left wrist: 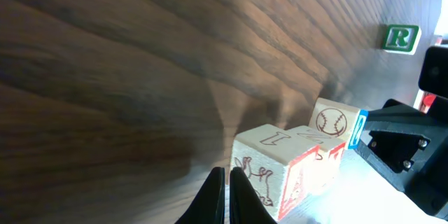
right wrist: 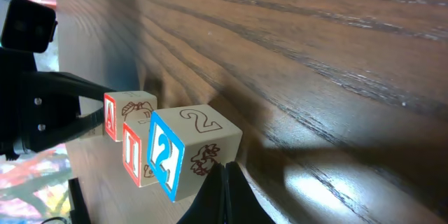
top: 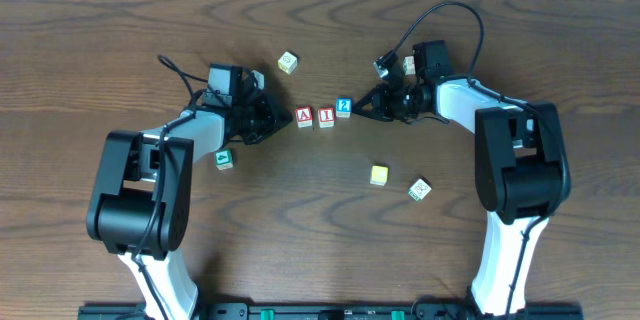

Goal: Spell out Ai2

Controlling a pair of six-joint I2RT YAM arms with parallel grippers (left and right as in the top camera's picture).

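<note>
Three letter blocks stand in a row at the table's middle: a red A block (top: pixel 304 117), a red I block (top: pixel 326 116) and a blue 2 block (top: pixel 344 107). The 2 block sits slightly farther back than the other two. My left gripper (top: pixel 287 120) is shut and empty, its tips against the A block's left side (left wrist: pixel 255 171). My right gripper (top: pixel 360 107) is shut and empty, its tips touching the 2 block's right side (right wrist: pixel 210 157). In the right wrist view the A (right wrist: pixel 112 117), I (right wrist: pixel 131 154) and 2 (right wrist: pixel 162 155) faces line up.
Spare blocks lie around: a yellowish one (top: pixel 288 62) at the back, a green one (top: pixel 224 160) by the left arm, a yellow one (top: pixel 378 175) and a green-white one (top: pixel 420 189) at the front right. A green R block (left wrist: pixel 400 38) shows in the left wrist view.
</note>
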